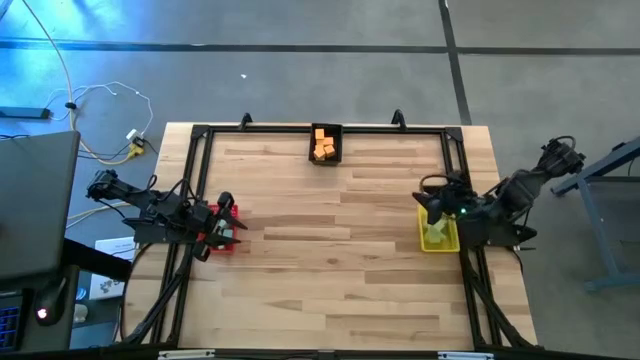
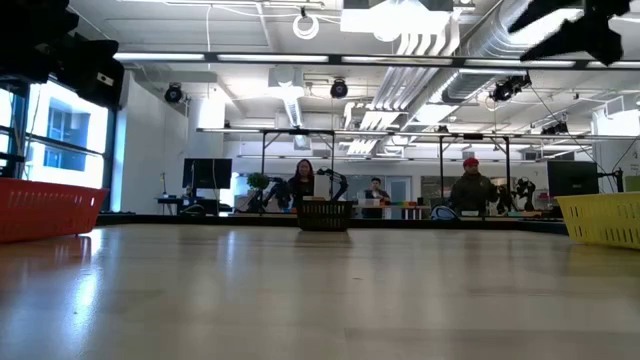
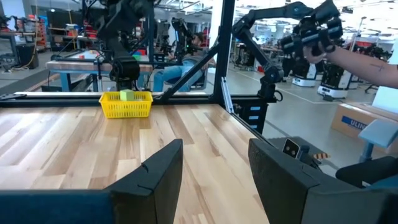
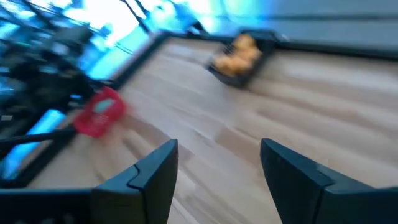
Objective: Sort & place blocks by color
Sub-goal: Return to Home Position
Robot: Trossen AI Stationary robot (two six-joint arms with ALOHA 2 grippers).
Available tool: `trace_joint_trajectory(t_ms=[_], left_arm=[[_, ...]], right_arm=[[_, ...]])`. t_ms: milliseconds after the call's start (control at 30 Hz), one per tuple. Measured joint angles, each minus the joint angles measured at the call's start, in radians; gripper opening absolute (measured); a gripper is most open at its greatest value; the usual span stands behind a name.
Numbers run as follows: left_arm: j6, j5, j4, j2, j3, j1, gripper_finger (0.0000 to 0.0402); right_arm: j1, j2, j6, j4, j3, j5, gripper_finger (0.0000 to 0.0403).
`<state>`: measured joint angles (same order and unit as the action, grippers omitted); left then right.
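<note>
Left gripper [image 3: 214, 152] and right gripper [image 4: 217, 155] spread; orange blocks [image 1: 323, 148] apparently piled in black bin [image 1: 326, 161].

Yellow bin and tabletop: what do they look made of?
The yellow bin looks like moulded plastic: even bright colour, slotted lattice walls, little shine. The tabletop looks like wood: joined strips of varying tan with grain; its soft sheen in the low view suggests a sealed or varnished finish.
</note>
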<state>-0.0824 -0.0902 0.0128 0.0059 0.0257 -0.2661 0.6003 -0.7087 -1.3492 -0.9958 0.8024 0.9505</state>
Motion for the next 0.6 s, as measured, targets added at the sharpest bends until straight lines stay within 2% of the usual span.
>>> trace_joint_trajectory(t_ms=[133, 233, 400, 600], left_arm=[[0.000, 0.000, 0.000, 0.000, 0.000, 0.000, 0.0170], [0.000, 0.000, 0.000, 0.000, 0.000, 0.000, 0.0170], [-0.008, 0.000, 0.000, 0.000, 0.000, 0.000, 0.0170], [-0.018, 0.000, -0.001, 0.000, 0.000, 0.000, 0.0170]], right_arm=[[0.000, 0.032, 0.266, 0.210, 0.000, 0.028, 0.0206], [0.000, 0.031, 0.483, 0.385, 0.000, 0.002, 0.0204], [0.000, 0.002, 0.840, 0.674, 0.000, -0.140, 0.0204], [0.000, -0.060, 1.226, 0.946, 0.000, -0.410, 0.0203]])
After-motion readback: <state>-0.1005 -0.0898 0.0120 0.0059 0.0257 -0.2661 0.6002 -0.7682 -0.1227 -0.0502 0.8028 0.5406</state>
